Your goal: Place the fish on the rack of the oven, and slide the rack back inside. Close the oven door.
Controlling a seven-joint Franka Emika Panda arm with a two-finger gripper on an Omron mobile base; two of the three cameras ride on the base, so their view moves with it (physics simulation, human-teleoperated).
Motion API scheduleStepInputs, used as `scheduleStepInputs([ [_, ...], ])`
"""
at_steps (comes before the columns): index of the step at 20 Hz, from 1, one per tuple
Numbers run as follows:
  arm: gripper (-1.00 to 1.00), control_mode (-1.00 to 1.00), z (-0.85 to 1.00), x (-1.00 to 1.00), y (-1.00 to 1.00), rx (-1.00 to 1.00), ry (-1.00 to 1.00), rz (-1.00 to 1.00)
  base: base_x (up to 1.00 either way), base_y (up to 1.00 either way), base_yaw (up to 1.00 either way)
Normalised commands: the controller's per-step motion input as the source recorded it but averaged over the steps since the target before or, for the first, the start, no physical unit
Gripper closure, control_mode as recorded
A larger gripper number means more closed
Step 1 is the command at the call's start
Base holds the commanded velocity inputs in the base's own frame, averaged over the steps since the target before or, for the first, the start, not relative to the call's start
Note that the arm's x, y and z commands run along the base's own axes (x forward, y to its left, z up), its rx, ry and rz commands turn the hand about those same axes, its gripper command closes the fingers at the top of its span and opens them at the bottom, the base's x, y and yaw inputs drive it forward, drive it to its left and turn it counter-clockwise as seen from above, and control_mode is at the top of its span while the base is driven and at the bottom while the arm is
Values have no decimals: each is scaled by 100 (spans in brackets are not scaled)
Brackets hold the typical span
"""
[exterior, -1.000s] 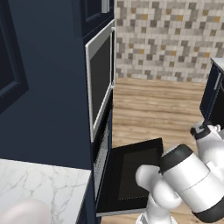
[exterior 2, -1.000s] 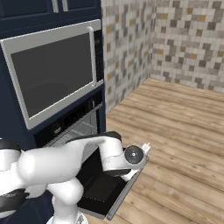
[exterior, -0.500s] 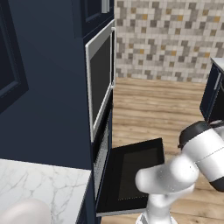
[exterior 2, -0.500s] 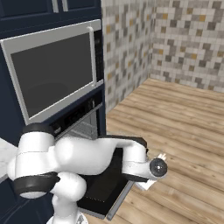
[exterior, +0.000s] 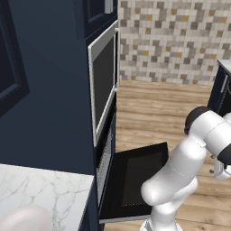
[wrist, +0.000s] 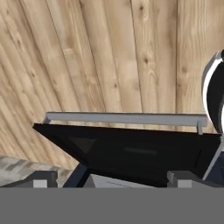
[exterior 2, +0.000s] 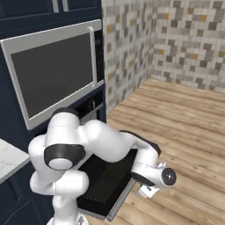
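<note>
Black oven door (exterior: pixel 135 180) down, flat.

floor (exterior: pixel 149 99): light wooden planks, running to the far wall. walls (exterior 2: pixel 189 39): small mosaic tiles in grey, beige and orange, meeting at a corner. tall dark navy cabinetry (exterior: pixel 49 90) stands on the left. white marble counter (exterior: pixel 45 189) adjoins it. lighting even.

Oven door (exterior: pixel 140 178) dropped flat before oven (exterior: pixel 104 155), under microwave (exterior: pixel 103 81).
</note>
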Motion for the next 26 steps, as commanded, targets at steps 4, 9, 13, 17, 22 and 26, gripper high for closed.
scheduleStepInputs([
  [4,-100,-100,-30,20,0,15,2,15,0,0,0],
  [9,-100,-100,-34,0,-15,7,-7,2,0,0,0],
  [13,-100,-100,-56,10,-2,11,1,8,0,0,0],
  [17,-100,-100,-31,21,0,12,7,6,0,0,0],
  [22,-100,-100,-29,6,0,8,8,7,0,0,0],
  [26,-100,-100,-58,0,0,7,0,6,0,0,0],
])
